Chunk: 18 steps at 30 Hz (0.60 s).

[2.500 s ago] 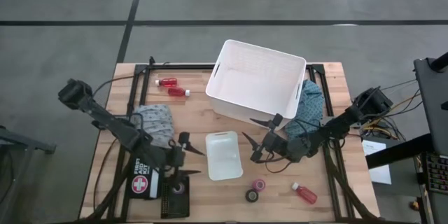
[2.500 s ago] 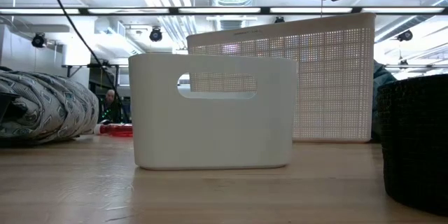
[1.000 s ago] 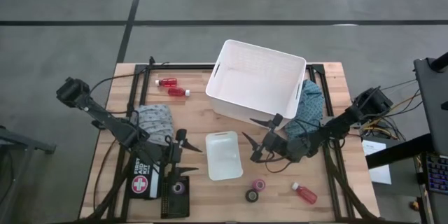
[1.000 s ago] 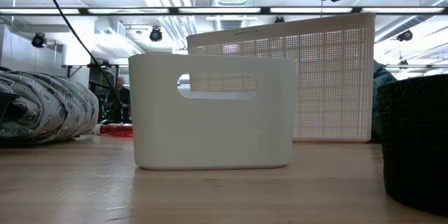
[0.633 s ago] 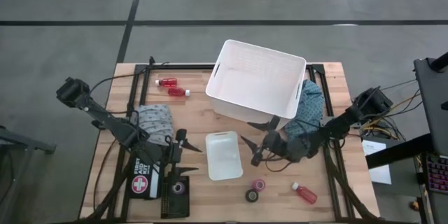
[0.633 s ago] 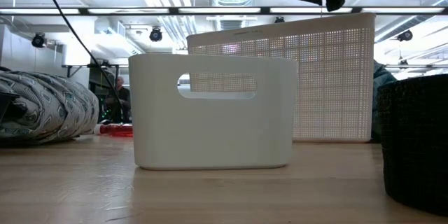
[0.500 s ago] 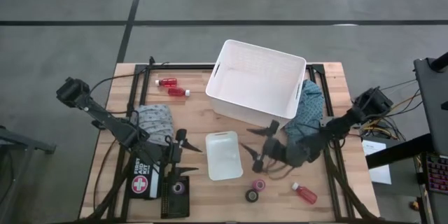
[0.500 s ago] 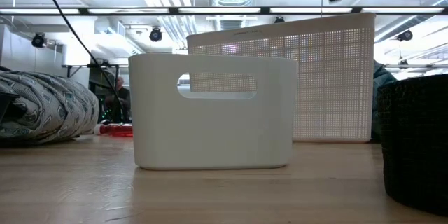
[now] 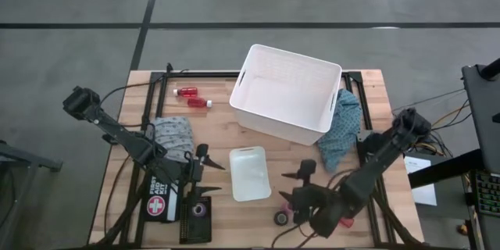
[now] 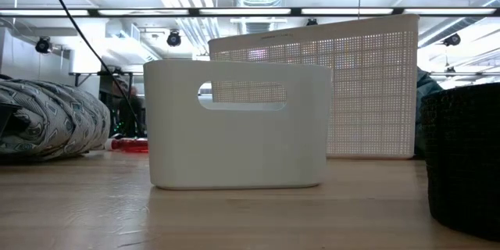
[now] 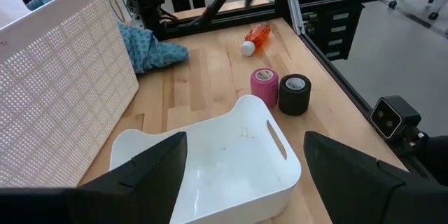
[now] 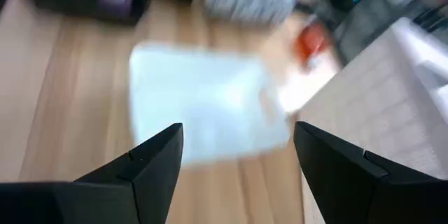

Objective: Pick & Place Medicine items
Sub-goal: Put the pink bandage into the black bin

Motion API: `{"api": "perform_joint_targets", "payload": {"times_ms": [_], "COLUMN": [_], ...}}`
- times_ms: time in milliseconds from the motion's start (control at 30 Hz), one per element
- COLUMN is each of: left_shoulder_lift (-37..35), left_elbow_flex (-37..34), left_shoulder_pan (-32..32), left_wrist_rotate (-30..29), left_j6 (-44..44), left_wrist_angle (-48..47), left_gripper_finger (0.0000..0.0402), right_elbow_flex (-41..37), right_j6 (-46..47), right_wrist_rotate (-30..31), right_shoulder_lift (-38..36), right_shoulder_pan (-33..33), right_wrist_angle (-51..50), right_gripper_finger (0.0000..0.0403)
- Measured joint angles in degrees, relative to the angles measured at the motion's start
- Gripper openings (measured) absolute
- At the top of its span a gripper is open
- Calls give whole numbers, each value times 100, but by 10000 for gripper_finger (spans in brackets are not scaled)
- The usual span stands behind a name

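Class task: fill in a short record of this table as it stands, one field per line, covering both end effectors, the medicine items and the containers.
left end effector: open, empty, beside the small white bin
right end effector: open, empty, above the pink tape roll and dark tape roll
red bottles: two near the table's far edge, one by the rolls
big white basket: nothing visible inside

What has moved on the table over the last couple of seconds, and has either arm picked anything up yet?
The right gripper swung from beside the big white basket toward the table's front edge, ending open by the pink tape roll and dark tape roll, holding nothing. The left gripper stayed open beside the small white bin. Nothing was picked up or moved.
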Motion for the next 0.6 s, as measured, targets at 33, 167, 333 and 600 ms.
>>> {"api": "perform_joint_targets", "payload": {"times_ms": [33, 167, 333, 600], "left_shoulder_lift": [0, -2, -2, -4], "left_elbow_flex": [-1, 0, -2, -2], "left_shoulder_pan": [0, 0, 0, -2], "left_wrist_rotate": [1, 1, 0, 1], "left_j6": [0, 0, -2, -11], "left_wrist_angle": [-4, -14, -70, -147], "left_gripper_finger": [292, 292, 292, 292], "right_elbow_flex": [243, 1011, 1471, 1591], "right_j6": [252, 1721, 3759, 6399], "right_wrist_rotate": [-227, -789, -1649, -3283], "right_shoulder_lift": [137, 626, 1091, 1329], "right_shoulder_pan": [2, -23, -169, -356], "right_wrist_angle": [-414, -1717, -2464, -2553], "right_gripper_finger": [270, 270, 269, 265]}}
